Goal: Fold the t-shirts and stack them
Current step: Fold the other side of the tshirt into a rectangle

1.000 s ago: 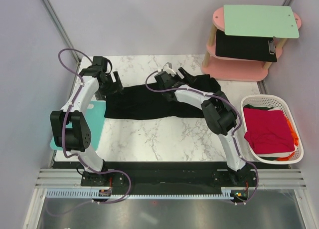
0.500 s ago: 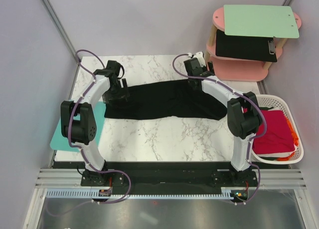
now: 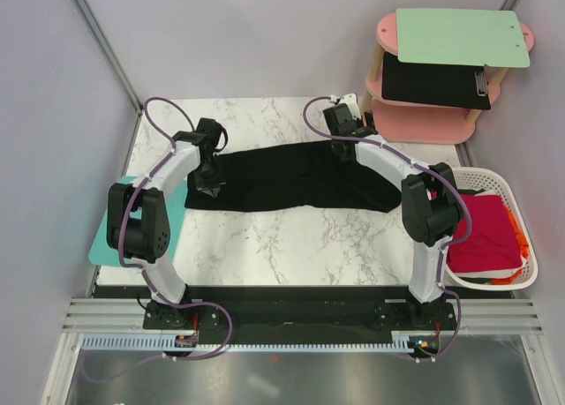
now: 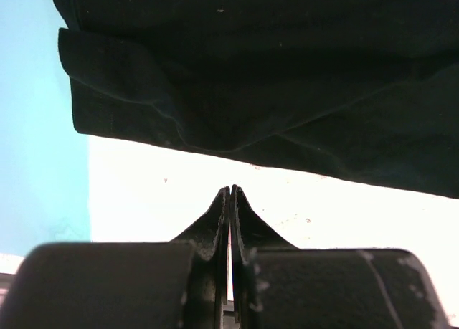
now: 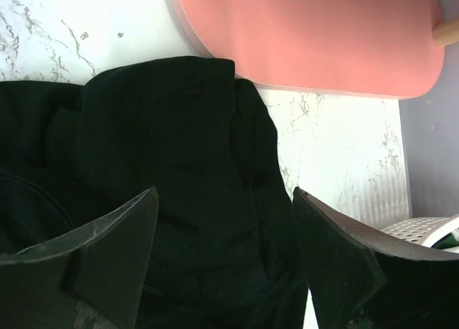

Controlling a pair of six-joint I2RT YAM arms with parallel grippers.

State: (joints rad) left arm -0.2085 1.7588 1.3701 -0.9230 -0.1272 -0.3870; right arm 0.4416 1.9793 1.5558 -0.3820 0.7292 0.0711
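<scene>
A large black t-shirt [image 3: 300, 180] lies spread across the back half of the marble table [image 3: 265, 242]. My left gripper [image 3: 209, 184] sits at the shirt's left end. In the left wrist view its jaws [image 4: 231, 191] are shut with nothing between them, over bare marble just short of the black hem [image 4: 215, 139]. My right gripper [image 3: 342, 147] hovers over the shirt's back right part. Its fingers [image 5: 226, 194] stand wide open above bunched black cloth [image 5: 186, 150]. A crimson-red t-shirt [image 3: 481, 228] and a bit of orange fabric [image 3: 523, 244] lie in the basket.
A white basket [image 3: 468, 174] stands at the table's right edge. A pink two-level stand [image 3: 415, 123] at the back right carries a mint board [image 3: 459, 36] and a black clipboard [image 3: 433, 83]. A teal cutting board [image 3: 106, 242] lies under the left arm.
The left gripper has closed and moved lower near the shirt's left end. The right arm swung from mid-table to the shirt's back right part, then held still, jaws open.
</scene>
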